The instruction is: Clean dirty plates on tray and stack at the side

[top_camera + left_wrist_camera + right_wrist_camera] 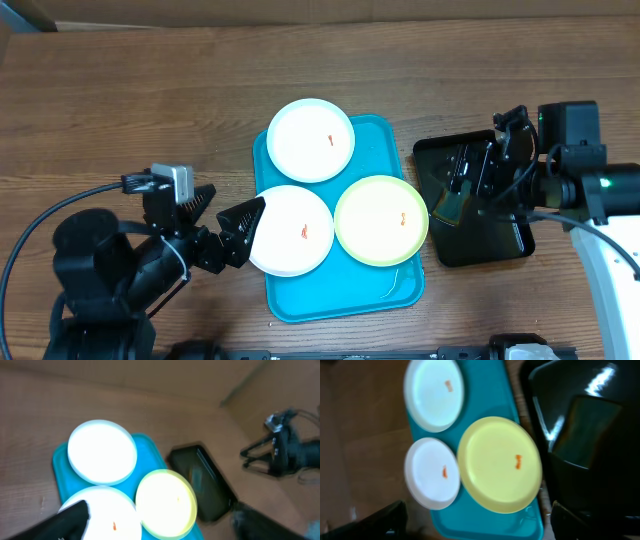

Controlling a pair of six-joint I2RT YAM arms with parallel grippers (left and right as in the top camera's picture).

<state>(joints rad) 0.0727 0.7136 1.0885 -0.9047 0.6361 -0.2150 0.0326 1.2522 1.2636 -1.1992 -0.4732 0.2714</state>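
Brown wood-grain surface [120,90], grain running 9 to 3 o'clock, filling nearly the whole overhead view. Pale strip [350,8] along the 12 o'clock edge, too narrow to identify. Soft, even light; bright glints on glossy black tray [480,240] at 3 o'clock.

glossy black tray [497,235], seemingly plastic

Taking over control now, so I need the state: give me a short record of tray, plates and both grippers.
tray: blue tray, mid-table, holds all three plates
far white plate: orange smear
near-left white plate: orange smear, left gripper not at it
yellow-green plate: near-right on tray, orange smear
stacked aside: none yet
left gripper: open
right gripper: open, above black tray
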